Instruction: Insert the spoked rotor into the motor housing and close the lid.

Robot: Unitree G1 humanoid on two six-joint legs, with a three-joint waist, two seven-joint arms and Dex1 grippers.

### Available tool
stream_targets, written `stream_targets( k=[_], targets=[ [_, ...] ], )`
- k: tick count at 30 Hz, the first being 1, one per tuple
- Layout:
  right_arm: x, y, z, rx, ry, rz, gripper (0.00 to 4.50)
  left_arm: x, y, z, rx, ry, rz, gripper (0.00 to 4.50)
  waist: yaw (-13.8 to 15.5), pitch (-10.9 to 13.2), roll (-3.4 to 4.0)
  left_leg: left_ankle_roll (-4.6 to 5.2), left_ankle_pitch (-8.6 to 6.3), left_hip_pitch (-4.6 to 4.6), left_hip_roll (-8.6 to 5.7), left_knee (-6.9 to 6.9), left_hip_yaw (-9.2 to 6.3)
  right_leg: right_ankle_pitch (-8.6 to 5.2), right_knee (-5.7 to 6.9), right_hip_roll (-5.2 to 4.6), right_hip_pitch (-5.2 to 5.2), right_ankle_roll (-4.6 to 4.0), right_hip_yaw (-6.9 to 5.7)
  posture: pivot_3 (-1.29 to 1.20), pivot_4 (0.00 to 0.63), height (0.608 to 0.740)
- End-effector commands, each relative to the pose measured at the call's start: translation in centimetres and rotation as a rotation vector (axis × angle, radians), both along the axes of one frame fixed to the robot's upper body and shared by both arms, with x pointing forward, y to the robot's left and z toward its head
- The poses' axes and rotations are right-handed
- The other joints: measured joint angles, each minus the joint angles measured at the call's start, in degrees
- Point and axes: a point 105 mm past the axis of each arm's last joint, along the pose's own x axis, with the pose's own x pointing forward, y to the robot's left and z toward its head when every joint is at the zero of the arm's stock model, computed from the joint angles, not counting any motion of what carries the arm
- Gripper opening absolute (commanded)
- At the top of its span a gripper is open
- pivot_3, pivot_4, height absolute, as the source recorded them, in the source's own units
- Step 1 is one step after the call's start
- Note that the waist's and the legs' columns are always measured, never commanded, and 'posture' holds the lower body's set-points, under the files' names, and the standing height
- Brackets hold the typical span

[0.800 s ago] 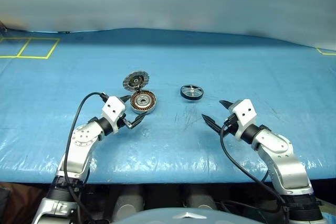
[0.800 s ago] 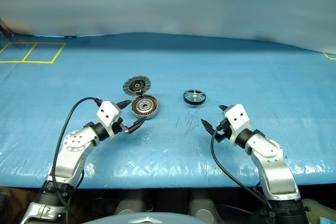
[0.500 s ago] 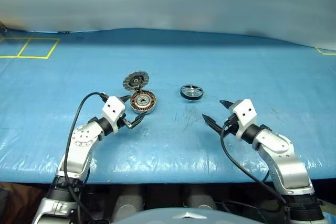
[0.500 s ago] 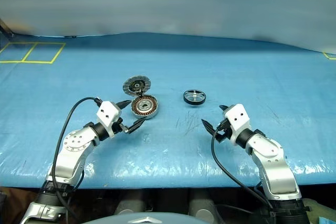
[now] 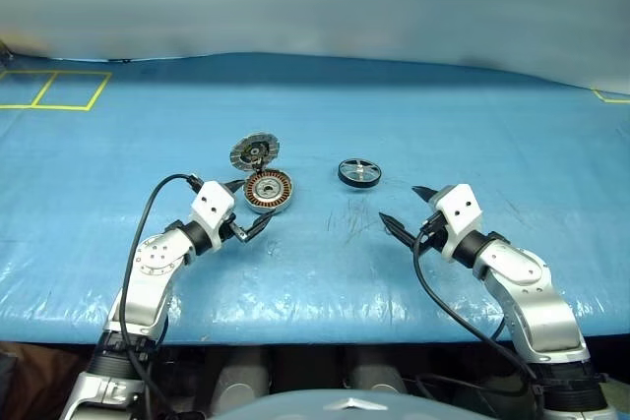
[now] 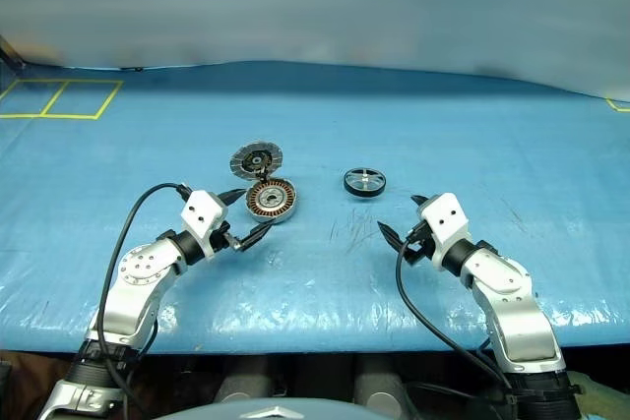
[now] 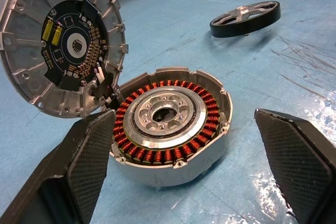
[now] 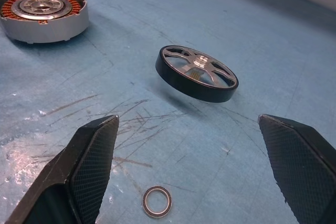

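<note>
The motor housing, silver-rimmed with copper windings, lies open on the blue table left of centre. Its lid stands tilted up from the housing's far edge, circuit side showing. The spoked rotor, a black ring with silvery spokes, lies flat on the table to the right of the housing. My left gripper is open just short of the housing's near side, empty. My right gripper is open and empty, a little in front and to the right of the rotor.
A small dark ring lies on the scratched mat between my right gripper and the rotor. Yellow tape squares mark the far left corner and a yellow tape line the far right. The table's front edge runs below both arms.
</note>
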Motion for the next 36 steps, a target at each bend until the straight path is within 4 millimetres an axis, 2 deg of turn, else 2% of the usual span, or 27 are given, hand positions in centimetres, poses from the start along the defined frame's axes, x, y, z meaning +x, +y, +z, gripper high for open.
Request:
stream_targets(
  k=[1,8,13,15,19,24,28,32,36],
  targets=[
    [0.1,0.0,0.9,-0.008,-0.038,0.008,4.48,0.0,-0.5,1.4,0.004,-0.047,-0.033,4.5,0.0,0.0,0.0,0.0,0.0,0.0,0.0,0.0,0.0,0.0,0.0,0.0,0.0,0.0,0.0,0.0,0.15,0.74],
    [0.2,0.1,1.0,-0.017,-0.044,0.01,4.48,0.0,-0.4,1.1,0.051,-0.031,-0.056,4.5,0.0,0.0,0.0,0.0,0.0,0.0,0.01,0.0,0.0,0.0,0.0,0.0,-0.01,0.0,0.0,0.0,0.15,0.74],
    [0.4,0.4,1.2,-0.009,-0.058,0.011,4.48,-0.1,-0.9,1.8,0.069,-0.051,-0.105,4.5,0.01,0.0,0.0,0.0,0.0,0.0,0.0,0.01,0.0,0.0,0.0,0.0,0.0,0.0,0.0,0.0,0.15,0.74],
    [0.4,0.5,1.2,-0.008,-0.059,0.015,4.48,-0.3,-1.1,2.0,0.128,-0.057,-0.151,4.5,-0.01,0.0,-0.01,0.0,0.0,0.0,0.01,0.0,0.0,0.0,0.0,0.0,-0.01,0.0,0.0,0.0,0.15,0.74],
    [0.6,0.4,1.4,-0.014,-0.063,0.019,4.48,-0.4,-1.1,2.0,0.287,-0.057,-0.222,4.5,0.01,0.01,0.0,-0.01,0.01,-0.01,-0.03,-0.02,0.01,-0.01,0.0,0.01,-0.03,-0.01,0.0,0.0,0.15,0.74],
    [1.0,0.6,1.7,-0.016,-0.072,0.026,4.48,0.3,-1.2,3.0,0.623,-0.114,-0.358,4.5,0.05,0.02,-0.01,-0.04,0.02,-0.01,-0.05,0.0,0.03,-0.01,0.01,0.02,-0.02,-0.01,-0.01,0.0,0.15,0.74],
    [1.2,0.7,1.9,-0.016,-0.072,0.036,4.48,2.4,-1.6,5.1,0.831,-0.203,-0.428,4.5,0.25,0.03,-0.03,-0.04,0.03,-0.09,-0.07,-0.03,0.12,-0.01,-0.03,0.02,-0.06,-0.01,-0.04,0.0,0.15,0.74],
    [1.6,1.0,1.9,-0.027,-0.069,0.059,4.48,4.1,-2.1,5.7,1.085,-0.255,-0.548,4.5,0.2,0.04,-0.03,-0.04,0.03,-0.1,-0.11,-0.04,0.19,-0.03,-0.05,0.06,-0.04,0.02,-0.03,0.0,0.15,0.74],
    [1.9,1.4,2.5,-0.028,-0.085,0.073,4.48,5.1,-2.9,6.0,1.209,-0.283,-0.617,4.5,-0.06,0.06,-0.04,-0.04,0.03,-0.11,-0.11,-0.06,0.22,-0.06,-0.04,0.11,-0.07,0.07,0.0,0.0,0.15,0.74]
  ],
)
